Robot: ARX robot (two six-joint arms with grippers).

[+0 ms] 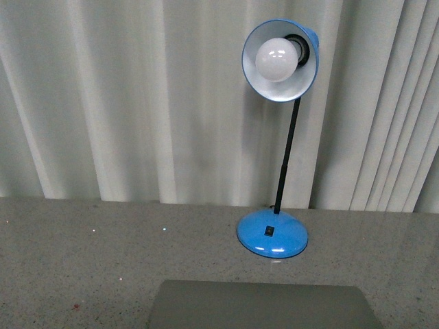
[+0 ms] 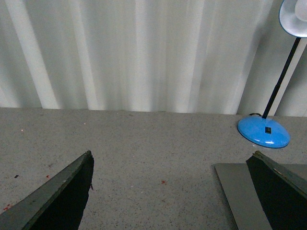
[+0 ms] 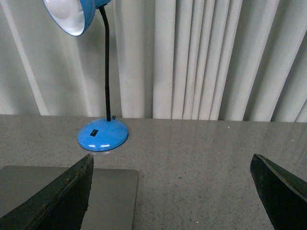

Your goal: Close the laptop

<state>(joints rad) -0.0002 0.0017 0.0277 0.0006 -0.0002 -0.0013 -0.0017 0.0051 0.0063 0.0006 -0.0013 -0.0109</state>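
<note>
Fingers of both claws fill the wrist views' lower corners, the left gripper (image 2: 170, 191) and right gripper (image 3: 172, 191) each spread wide and holding nothing. Just beyond lies the flat silver-grey metal laptop (image 1: 264, 305), its lid apparently down on the speckled grey countertop (image 1: 82, 253), so the closing looks done and the arms hang clear. Behind it stands a blue desk lamp (image 1: 273, 233) with a white bulb, then pale pleated curtains (image 1: 137, 96).

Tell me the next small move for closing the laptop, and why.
Probably just lift both arms away: the laptop already seems to lie flat, no screen or keys showing, and the left gripper and right gripper hang open, empty.
</note>
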